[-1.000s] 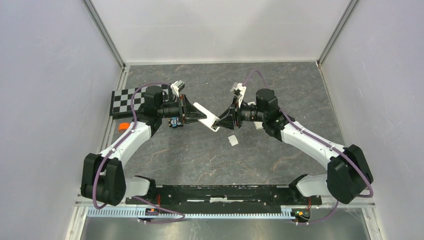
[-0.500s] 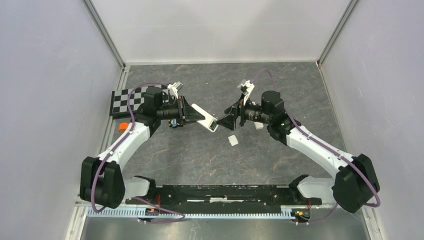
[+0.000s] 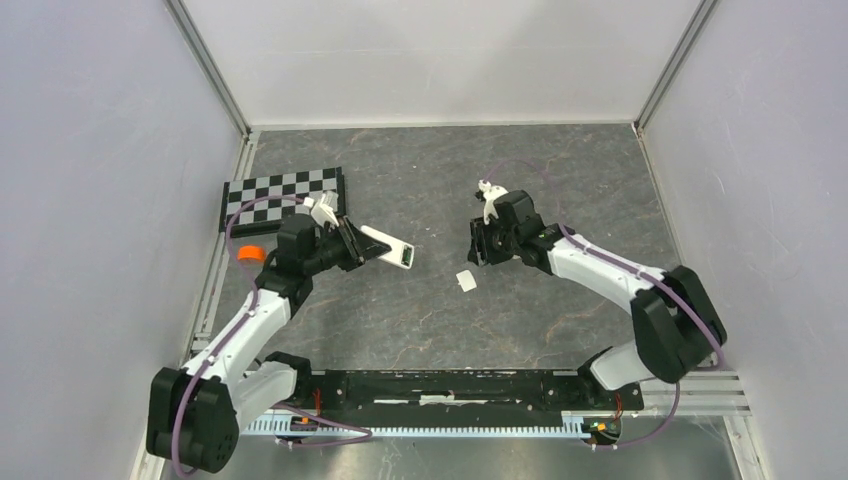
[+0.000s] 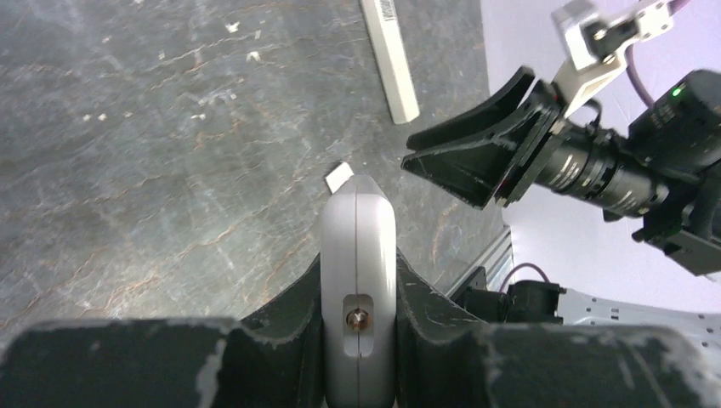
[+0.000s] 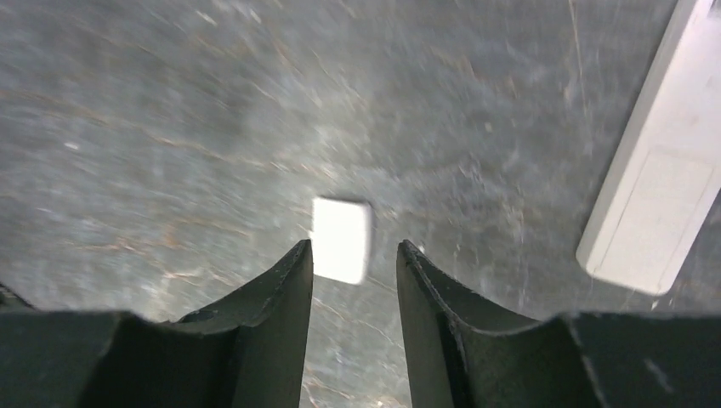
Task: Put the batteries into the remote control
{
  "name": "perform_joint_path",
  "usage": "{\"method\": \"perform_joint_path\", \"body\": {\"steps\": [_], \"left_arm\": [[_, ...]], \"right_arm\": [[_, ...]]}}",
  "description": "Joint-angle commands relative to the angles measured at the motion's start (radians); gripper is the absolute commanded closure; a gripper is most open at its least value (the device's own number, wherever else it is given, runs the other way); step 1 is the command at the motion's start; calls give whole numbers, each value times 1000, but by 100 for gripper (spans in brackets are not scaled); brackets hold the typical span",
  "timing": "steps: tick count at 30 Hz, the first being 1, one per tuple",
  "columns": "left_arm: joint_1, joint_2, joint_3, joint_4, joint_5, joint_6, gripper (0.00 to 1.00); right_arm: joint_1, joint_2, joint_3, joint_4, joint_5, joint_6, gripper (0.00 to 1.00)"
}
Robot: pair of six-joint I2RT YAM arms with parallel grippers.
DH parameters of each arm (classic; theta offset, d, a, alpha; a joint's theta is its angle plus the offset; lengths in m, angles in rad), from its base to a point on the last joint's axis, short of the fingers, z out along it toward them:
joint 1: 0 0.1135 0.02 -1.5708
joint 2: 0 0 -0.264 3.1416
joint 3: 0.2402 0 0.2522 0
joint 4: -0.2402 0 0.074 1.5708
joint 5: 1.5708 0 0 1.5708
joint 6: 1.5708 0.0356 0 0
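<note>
Top view first. The left hand (image 3: 352, 243) is clamped on one end of the white remote (image 3: 386, 247), left of centre, and looks to hold it up off the desk (image 3: 420, 330). The remote's long axis runs on a shallow slant from upper left to lower right. Its free end is dark, where the compartment seems open, and points right toward the right hand (image 3: 478, 243). A small white cover piece (image 3: 466, 281) lies on the desk just below that hand. I can't pick out any batteries here.

Over to the left wrist view. The remote (image 4: 357, 246) sits edge-on between the fingers (image 4: 293, 310), running straight away from the camera. Only its near end is gripped, and that's the worry. A push on the far end could lever it round in the grip or pop it loose. A second white bar (image 4: 389, 55) lies flat at the top of the frame.

Now the right wrist view. The fingers (image 5: 276, 289) stand a modest way apart with nothing between them. The cover piece (image 5: 340, 240), blurred, lies on the desk just past the tips, lined up with the gap. Closing here would catch only air, not a battery. A long white body (image 5: 659, 170) crosses the right edge, and I can't tell which remote it is.
</note>
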State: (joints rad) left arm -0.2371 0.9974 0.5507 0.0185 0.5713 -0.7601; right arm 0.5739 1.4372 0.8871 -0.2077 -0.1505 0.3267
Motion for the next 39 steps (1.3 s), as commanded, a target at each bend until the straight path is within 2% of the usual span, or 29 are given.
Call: {"method": "perform_joint_path", "body": {"steps": [1,4,8,15,24,29,32,36,39], "left_arm": [[2,-5,-82,160,-89,-132,98],[-5,27,-141,247,-96,-219,98],[-20,51,-205,345,-139,-306,98],[-27,64,-218,370,-146,-315,98],[-27,57,-220,351,-149,-299,98],[-27,31,-207,304,-175,-269,98],[-27,20,-197,284,-177,-257,98],[-26,3,-185,258,-183,-239,98],[-26,-14,-183,243,-197,-231,98]], "right_arm": [[1,60,-17,-82,51,27,51],[3,98,-36,-72,23,64,42],[2,125,-81,-54,1,169,47],[2,130,-224,152,-158,357,59],[24,160,-240,362,-247,373,56],[33,209,-211,466,-167,202,52],[33,216,-176,475,-225,116,51],[33,124,-155,389,-264,14,47],[33,53,-136,282,-214,-78,39]]}}
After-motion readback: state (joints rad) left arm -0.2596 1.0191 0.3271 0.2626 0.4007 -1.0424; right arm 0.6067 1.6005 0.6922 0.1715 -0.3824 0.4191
